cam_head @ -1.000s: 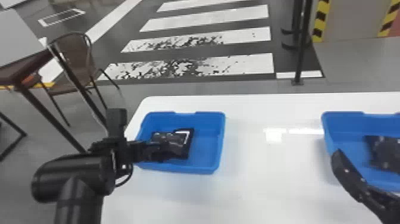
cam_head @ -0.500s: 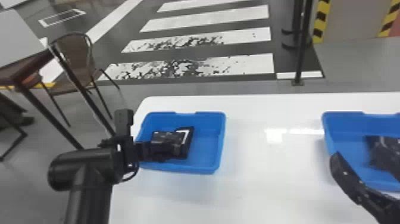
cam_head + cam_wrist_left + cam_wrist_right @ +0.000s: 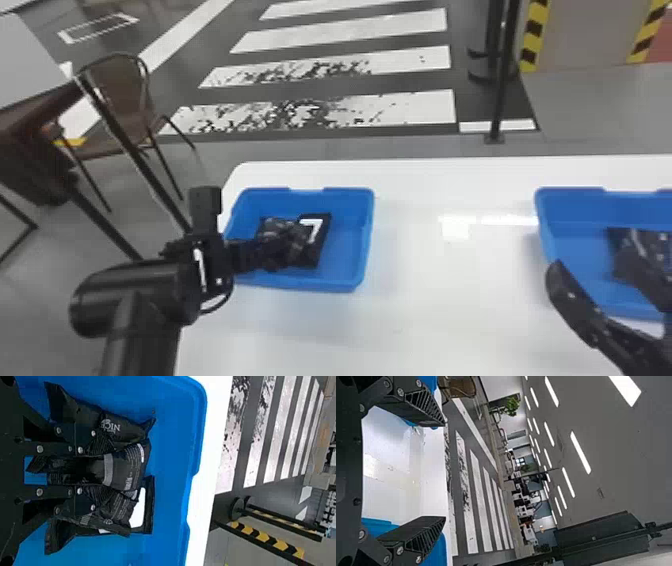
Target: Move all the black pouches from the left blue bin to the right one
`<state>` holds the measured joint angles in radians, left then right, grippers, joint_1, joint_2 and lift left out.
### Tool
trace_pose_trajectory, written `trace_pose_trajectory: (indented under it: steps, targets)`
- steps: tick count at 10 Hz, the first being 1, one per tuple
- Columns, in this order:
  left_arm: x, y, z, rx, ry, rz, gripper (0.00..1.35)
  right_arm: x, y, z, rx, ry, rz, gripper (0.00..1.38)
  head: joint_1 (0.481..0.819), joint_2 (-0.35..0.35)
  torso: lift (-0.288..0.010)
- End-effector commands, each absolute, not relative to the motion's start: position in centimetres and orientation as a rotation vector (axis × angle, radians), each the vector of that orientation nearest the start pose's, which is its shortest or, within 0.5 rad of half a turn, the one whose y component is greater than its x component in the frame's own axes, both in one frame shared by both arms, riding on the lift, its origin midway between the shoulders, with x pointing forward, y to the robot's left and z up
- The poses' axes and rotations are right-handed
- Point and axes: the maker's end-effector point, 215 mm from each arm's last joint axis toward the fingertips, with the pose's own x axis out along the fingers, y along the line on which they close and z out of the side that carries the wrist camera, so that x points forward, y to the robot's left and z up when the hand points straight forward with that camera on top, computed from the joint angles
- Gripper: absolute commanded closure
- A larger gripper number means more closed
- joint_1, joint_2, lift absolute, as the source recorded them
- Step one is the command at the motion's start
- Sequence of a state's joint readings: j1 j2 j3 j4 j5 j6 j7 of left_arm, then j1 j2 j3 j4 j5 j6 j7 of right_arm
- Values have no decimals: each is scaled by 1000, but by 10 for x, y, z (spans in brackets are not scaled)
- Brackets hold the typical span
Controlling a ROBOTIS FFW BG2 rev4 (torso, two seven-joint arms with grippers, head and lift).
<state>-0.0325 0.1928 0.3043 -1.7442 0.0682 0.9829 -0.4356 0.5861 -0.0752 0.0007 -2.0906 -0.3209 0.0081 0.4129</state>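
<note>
In the left blue bin (image 3: pixel 366 235), my left gripper (image 3: pixel 287 247) is low among the black pouches (image 3: pixel 320 245). The left wrist view has my left gripper (image 3: pixel 99 470) shut on the middle black pouch (image 3: pixel 126 465), one finger along each side. Another pouch (image 3: pixel 123 429) lies beside it, and a dark one with a white patch (image 3: pixel 148 506) is partly covered. My right gripper (image 3: pixel 590 265) stands open by the left part of the right blue bin (image 3: pixel 547 225), which holds a dark pouch (image 3: pixel 650 242). The right wrist view has my right gripper (image 3: pixel 445 471) with nothing between its fingers.
Both bins stand on a white table (image 3: pixel 435 300), with bare tabletop between them. Behind the table rises a black post (image 3: pixel 500 95). A brown chair (image 3: pixel 117 95) and a dark table are on the floor at the left.
Since the earliest frame, my left arm has shifted a little to the right, its gripper still in the left bin. My right gripper has drifted slightly left and nearer.
</note>
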Motion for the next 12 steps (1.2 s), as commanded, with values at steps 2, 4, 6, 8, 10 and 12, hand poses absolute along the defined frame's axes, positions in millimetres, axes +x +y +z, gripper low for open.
trace_pose_trajectory:
  steps: [2,4,6,8,10,12]
  targets:
    - [520,370,-458,-117,716,-93,1006,401,-148,-332,276,35,442,200,695,259,-140]
    - [524,380,-448,-57,682,-69,1208,399,-147,-335,284,46,443,202,695,265,-140]
    - [518,372,-431,-44,638,-93,1208,398,-145,-338,291,55,445,202,695,274,-140]
    - [496,347,-399,-69,565,-162,1208,397,-143,-336,293,56,454,202,695,269,-140]
    - [480,299,-370,-132,478,-284,1208,397,-133,-334,331,66,489,202,695,243,-140]
    - [470,236,-357,-226,423,-429,1208,396,-102,-336,460,110,575,202,695,205,-140]
